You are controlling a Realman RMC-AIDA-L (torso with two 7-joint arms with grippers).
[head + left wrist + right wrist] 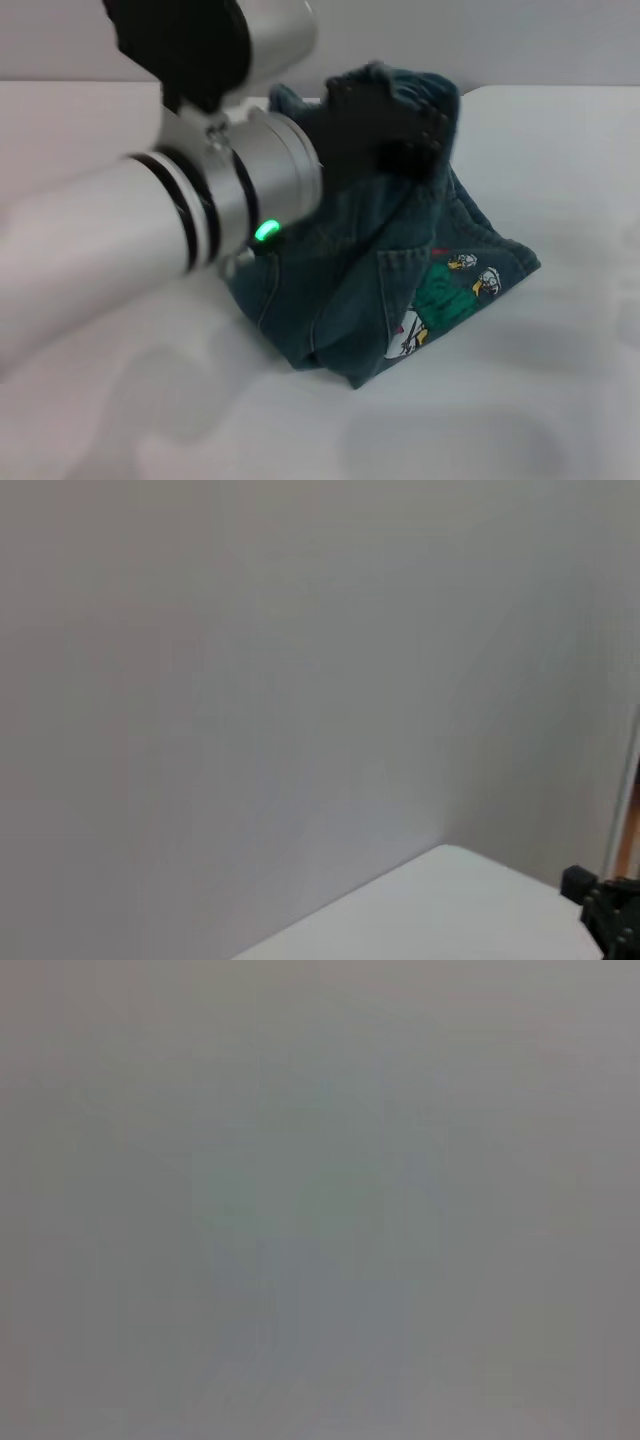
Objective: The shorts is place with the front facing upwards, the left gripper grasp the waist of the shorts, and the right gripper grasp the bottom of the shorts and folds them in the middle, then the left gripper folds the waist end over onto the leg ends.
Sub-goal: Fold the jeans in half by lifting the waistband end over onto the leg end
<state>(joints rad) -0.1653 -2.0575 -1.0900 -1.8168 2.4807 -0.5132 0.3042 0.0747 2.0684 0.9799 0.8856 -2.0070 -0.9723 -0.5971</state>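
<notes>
Centrally on the white table (560,420), the denim shorts (400,290) hang tented, waist end (400,85) clamped in the left gripper (385,125). Best carried low, onward over the leg ends, releasing only once flat. Right gripper unseen.

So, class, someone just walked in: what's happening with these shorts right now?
The robot's left gripper has hold of one end of the denim shorts and has it raised above the white table, so the fabric hangs down in a tent shape. The lower part rests on the table, with a cartoon print showing on the side facing right. The fold is under way, not finished. The right gripper is not in view in any picture.
</notes>
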